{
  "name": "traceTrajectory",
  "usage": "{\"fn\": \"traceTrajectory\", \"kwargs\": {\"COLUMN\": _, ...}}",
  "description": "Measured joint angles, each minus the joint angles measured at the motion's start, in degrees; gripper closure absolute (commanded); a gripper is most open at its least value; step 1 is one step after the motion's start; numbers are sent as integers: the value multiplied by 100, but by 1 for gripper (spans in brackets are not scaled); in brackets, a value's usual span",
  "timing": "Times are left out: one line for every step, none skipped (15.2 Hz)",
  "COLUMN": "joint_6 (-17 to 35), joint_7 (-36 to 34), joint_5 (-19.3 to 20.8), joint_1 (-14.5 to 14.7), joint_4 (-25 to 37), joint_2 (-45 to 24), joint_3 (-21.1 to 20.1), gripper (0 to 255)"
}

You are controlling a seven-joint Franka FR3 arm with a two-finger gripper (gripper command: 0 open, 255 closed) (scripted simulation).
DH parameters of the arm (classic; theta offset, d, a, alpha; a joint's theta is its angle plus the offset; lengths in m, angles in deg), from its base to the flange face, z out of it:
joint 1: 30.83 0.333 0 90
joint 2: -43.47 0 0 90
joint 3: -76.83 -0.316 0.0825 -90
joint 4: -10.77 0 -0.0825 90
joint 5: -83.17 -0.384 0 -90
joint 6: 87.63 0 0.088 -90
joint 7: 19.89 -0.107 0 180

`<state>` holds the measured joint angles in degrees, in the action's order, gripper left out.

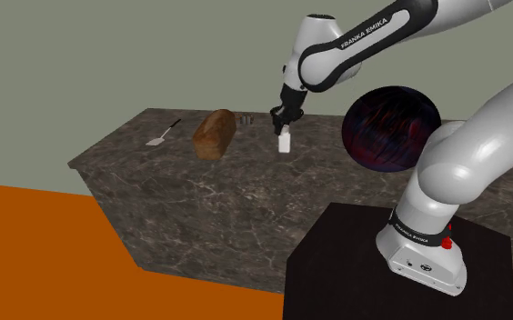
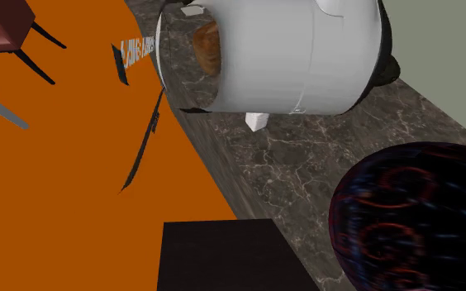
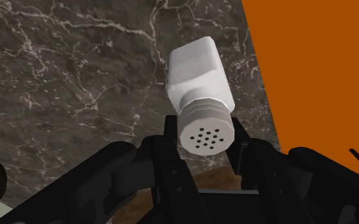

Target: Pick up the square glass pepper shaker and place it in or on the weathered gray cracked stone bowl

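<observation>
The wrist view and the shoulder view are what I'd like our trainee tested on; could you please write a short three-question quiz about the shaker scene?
1. True or false: the gripper clasps the white shaker at its holed cap.
2. In the shoulder view, where does the bread loaf lie relative to the shaker? A) toward the view's left B) toward the view's right C) on the arm's stand
3. Short answer: what colour is the floor beside the dark marbled counter?

Key: 1 true; 2 A; 3 orange.
</observation>
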<state>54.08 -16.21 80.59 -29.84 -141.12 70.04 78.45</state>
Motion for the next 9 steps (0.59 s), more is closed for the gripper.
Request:
{"fn": "traceTrajectory", "kwargs": {"joint_6": -83, "joint_7": -21, "joint_5": 3, "joint_1": 2, "joint_4": 59, "joint_2": 23, "joint_3": -14, "gripper": 255}}
{"fn": "traceTrajectory", "kwargs": {"joint_6": -181, "joint_7": -36, "joint_5": 8, "joint_1": 2, "joint_4": 113, "joint_2": 69, "joint_3": -24, "gripper": 255}}
{"fn": "traceTrajectory", "kwargs": {"joint_6": -277, "joint_7": -40, "joint_5": 13, "joint_1": -2, "joint_4": 169, "joint_2": 107, "joint_3": -24, "gripper": 255}}
{"fn": "traceTrajectory", "kwargs": {"joint_6": -354, "joint_7": -45, "joint_5": 16, "joint_1": -3, "joint_4": 239, "joint_2": 114, "joint_3": -26, "gripper": 255}}
{"fn": "traceTrajectory", "kwargs": {"joint_6": -444, "joint_7": -60, "joint_5": 19, "joint_1": -3, "joint_4": 267, "joint_2": 177, "joint_3": -36, "gripper": 255}}
{"fn": "traceTrajectory", "kwargs": {"joint_6": -488, "joint_7": -53, "joint_5": 22, "joint_1": -6, "joint_4": 287, "joint_2": 201, "joint_3": -30, "gripper": 255}}
{"fn": "traceTrajectory", "kwargs": {"joint_6": -504, "joint_7": 19, "joint_5": 29, "joint_1": -29, "joint_4": 329, "joint_2": 172, "joint_3": 31, "gripper": 255}}
{"fn": "traceTrajectory", "kwargs": {"joint_6": -524, "joint_7": 115, "joint_5": 34, "joint_1": -54, "joint_4": 471, "joint_2": 46, "joint_3": 109, "gripper": 255}}
{"fn": "traceTrajectory", "kwargs": {"joint_6": -510, "joint_7": 259, "joint_5": 37, "joint_1": -89, "joint_4": 574, "joint_2": -77, "joint_3": 224, "gripper": 255}}
